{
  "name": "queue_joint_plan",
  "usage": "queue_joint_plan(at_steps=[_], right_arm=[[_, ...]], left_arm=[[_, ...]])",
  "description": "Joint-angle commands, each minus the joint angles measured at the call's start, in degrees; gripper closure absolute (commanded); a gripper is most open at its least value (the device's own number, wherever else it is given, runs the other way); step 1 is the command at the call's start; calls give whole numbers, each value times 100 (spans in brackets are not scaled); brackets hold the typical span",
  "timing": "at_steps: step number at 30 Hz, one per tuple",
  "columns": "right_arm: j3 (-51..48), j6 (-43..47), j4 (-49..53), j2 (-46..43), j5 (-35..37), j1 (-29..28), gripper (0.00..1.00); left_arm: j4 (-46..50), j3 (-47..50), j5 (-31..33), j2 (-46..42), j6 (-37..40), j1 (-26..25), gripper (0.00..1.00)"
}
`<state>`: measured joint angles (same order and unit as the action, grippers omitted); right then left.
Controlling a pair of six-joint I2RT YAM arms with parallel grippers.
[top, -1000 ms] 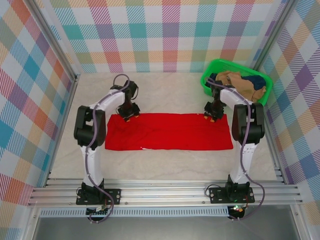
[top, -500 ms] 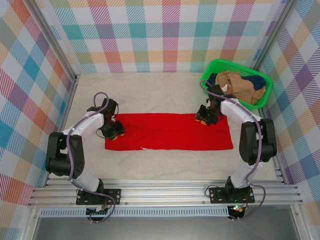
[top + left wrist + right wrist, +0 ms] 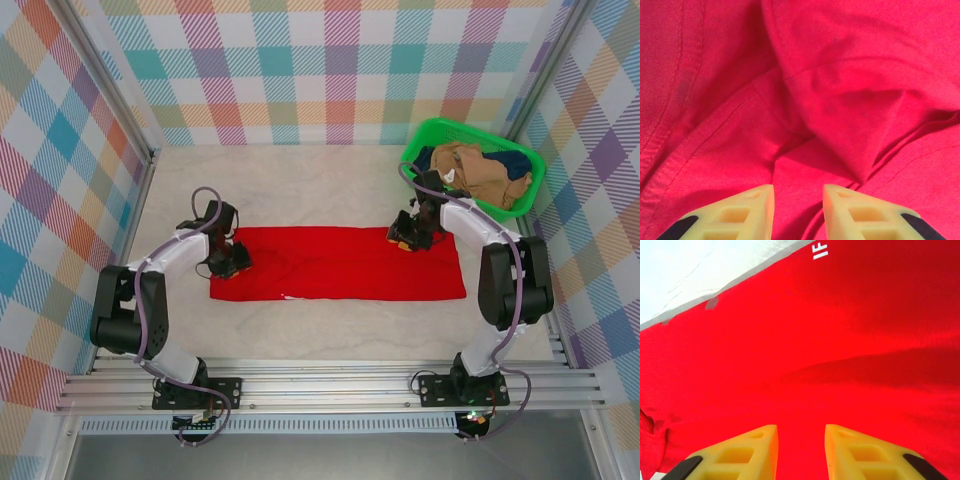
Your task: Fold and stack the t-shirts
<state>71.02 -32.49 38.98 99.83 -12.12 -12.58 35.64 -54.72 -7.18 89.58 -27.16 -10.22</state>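
Cloth, wrinkled red t-shirt, left hand and right hand narrowly gapped, pinch unclear

Left gripper over a rumpled red t-shirt.
Its two yellow fingertips sit at the bottom edge of the frame, parted, with red cloth showing in the gap. Creases fan upward from there toward the centre. Stitched seams run down the left side.

White link shells and black joint housings on the left arm and right arm, a grey-lilac cable looped along each, black base plates, and on the left gripper and right gripper pale yellow fingers with cut-out cells and black outer corners.
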Motion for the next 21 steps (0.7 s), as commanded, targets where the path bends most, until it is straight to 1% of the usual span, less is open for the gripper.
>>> queue_joint_plan(at_steps=[1, 7, 9, 12, 15, 17, 19, 21], right_arm=[[50, 6, 36, 177, -110, -43, 69], [137, 8, 89, 230, -109, -96, 69], [157, -2, 110, 231, -89, -113, 69], [224, 12, 140, 234, -85, -171, 69], [651, 153, 336, 295, 67, -515, 68], [942, 133, 361, 391, -18, -812, 67], [1105, 26, 336, 521, -60, -1078, 67], [1013, -150, 163, 580, -123, -1170, 67]], left_arm=[[-87, 119, -29, -144, 383, -64, 68], [-374, 78, 28, 254, 637, -140, 69], [-300, -5, 175, 437, 701, -162, 70], [-327, -20, 320, 481, 761, -191, 72], [-247, -82, 384, 436, 733, -215, 74], [-123, -182, 270, 300, 560, -230, 74], [15, -417, 178, 31, 233, -376, 73], [-103, -590, 152, -187, -33, -619, 71]])
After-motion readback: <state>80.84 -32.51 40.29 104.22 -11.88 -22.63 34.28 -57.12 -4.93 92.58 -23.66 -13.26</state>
